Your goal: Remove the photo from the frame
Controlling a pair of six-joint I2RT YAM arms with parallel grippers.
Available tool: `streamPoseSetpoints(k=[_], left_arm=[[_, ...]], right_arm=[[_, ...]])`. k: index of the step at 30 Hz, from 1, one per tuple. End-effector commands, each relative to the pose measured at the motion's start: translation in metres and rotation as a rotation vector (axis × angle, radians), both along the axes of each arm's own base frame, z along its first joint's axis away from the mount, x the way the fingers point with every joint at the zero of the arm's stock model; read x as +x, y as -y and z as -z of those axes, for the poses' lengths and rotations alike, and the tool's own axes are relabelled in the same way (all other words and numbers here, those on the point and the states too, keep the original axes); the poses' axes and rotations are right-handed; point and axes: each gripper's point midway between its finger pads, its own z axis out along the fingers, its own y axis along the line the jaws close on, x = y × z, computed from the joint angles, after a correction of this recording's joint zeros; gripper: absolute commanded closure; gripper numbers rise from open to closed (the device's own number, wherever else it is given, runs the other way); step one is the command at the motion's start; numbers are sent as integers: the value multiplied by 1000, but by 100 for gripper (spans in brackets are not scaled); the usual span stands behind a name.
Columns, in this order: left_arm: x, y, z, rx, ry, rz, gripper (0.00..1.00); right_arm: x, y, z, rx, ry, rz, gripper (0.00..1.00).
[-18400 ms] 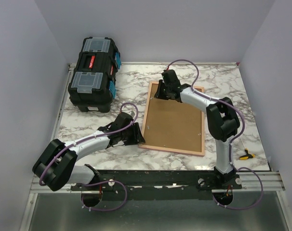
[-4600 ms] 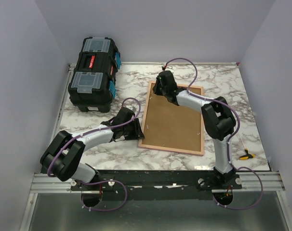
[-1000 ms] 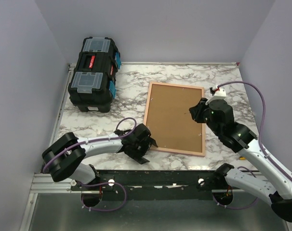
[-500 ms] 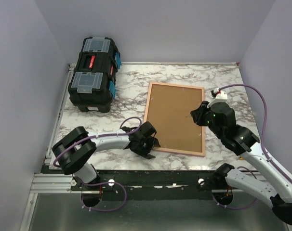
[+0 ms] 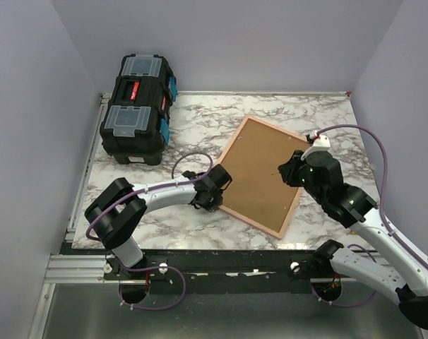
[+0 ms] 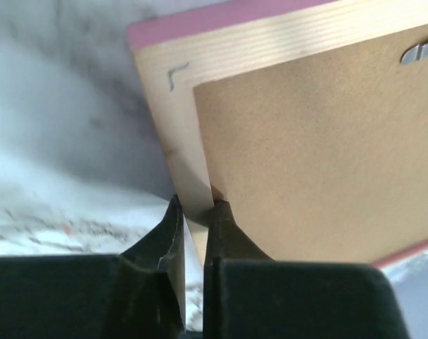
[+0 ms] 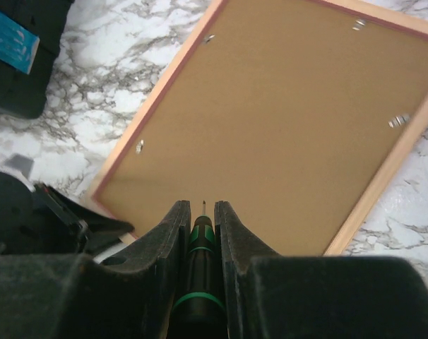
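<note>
The frame (image 5: 260, 176) lies back up and slanted on the marble table, its brown backing board (image 6: 320, 162) facing up inside the pale wooden rim (image 6: 179, 141). My left gripper (image 5: 217, 194) is shut on the frame's left rim near the lower corner, and in the left wrist view the left gripper (image 6: 196, 208) pinches that rim between both fingers. My right gripper (image 5: 297, 169) hovers above the frame's right side, shut on a black and green screwdriver (image 7: 200, 236) whose tip points at the frame (image 7: 270, 120). The photo is hidden under the backing.
A black toolbox (image 5: 138, 107) with blue latches stands at the table's back left. Small metal tabs (image 7: 396, 121) sit along the backing's edges. The table's rail (image 5: 235, 261) runs along the near edge by the arm bases.
My left gripper has closed on the frame's left rim. The frame has swung clockwise, its far end moving right. The right arm has risen and moved well across.
</note>
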Motion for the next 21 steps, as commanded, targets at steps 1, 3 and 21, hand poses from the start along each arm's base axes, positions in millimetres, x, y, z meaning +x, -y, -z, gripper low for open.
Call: streamPoseSetpoints(k=[1, 3, 21], left_arm=[[10, -71, 7, 433, 70, 358, 100], [23, -79, 0, 478, 120, 438, 100], [136, -56, -29, 255, 361, 954, 100]], right_arm=[[-5, -13, 21, -26, -40, -90, 99], [-9, -27, 28, -2, -60, -159, 99], [12, -117, 98, 103, -160, -386, 99]])
